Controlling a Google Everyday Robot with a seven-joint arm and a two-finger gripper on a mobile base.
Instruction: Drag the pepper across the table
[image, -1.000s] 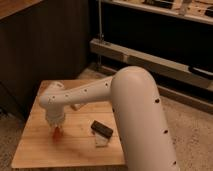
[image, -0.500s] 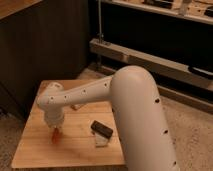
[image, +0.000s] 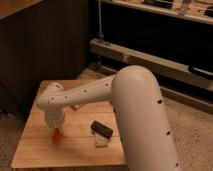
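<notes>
Dim shelving behind; wooden tabletop in front. Your fingers hang at the left side, above the planks, with something red at their tips. Drag step is not underway. Open or closed: cannot tell. Next: lower into contact, slide steadily, avoid the dark block nearby.

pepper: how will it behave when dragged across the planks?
The pepper is small and tapered, so probably light and apt to pivot or roll sideways. It looks smooth, so it may slip from under the gripper. The table is flat wood, so it should slide easily.
</notes>
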